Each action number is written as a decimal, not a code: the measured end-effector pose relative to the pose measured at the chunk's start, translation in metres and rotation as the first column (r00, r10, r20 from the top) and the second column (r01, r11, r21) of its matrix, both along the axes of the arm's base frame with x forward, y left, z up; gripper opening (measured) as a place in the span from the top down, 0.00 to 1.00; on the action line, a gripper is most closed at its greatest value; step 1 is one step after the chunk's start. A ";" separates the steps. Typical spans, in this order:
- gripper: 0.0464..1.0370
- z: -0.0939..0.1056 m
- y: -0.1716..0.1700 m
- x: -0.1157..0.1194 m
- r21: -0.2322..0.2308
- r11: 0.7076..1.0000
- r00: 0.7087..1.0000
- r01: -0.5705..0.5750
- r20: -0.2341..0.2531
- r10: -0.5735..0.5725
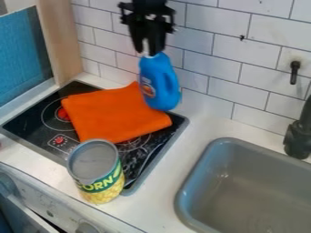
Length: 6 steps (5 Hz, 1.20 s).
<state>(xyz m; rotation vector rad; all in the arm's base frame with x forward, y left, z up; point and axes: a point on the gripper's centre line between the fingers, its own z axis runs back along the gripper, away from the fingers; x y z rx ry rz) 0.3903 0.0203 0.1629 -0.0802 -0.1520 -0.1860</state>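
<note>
- Your arm comes in at the top edge of the view, to the left of the middle, and its black hand (pixel 150 51) hangs down in front of the white tiled wall (pixel 222 61), pointing down at the top of the blue bottle.
- You have the hand clamped on the top of the blue bottle (pixel 160 86), with a bit of something pale showing between the fingers.
- The bottle hangs below the hand at a slight tilt, its base a little farther right than its top and its hollow handle on the right side.
- You see the bottle's lower left side in front of the right part of the orange cloth (pixel 115 113); you cannot tell from here whether the two touch.
- That cloth lies spread over much of the black stove (pixel 30 119), with a red mark on the stovetop just beside its left edge.
- Nearer to you, a can (pixel 100 182) with a green and yellow label is at the stove's front edge, near the cloth's front corner.
- To the right, the grey sink (pixel 203 160) is set into the white desk (pixel 159 184), well apart from your hand, with a black faucet (pixel 297 140) at its back and a dark hook (pixel 294 73) on the tiles above.
</note>
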 end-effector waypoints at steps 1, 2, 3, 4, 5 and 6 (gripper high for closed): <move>0.59 0.012 -0.031 0.006 0.048 0.999 1.000 0.011 0.007 -0.011; 0.59 0.017 -0.056 0.009 0.057 0.998 1.000 0.018 -0.011 -0.017; 0.59 0.004 -0.074 0.015 0.001 1.000 0.998 0.020 -0.065 -0.020; 0.59 -0.019 -0.078 0.018 -0.018 1.000 0.993 0.012 -0.118 -0.014; 0.59 -0.023 -0.079 0.023 -0.019 1.000 0.993 0.010 -0.121 -0.012; 0.54 -0.023 -0.077 0.025 -0.003 1.000 0.992 0.007 -0.129 -0.008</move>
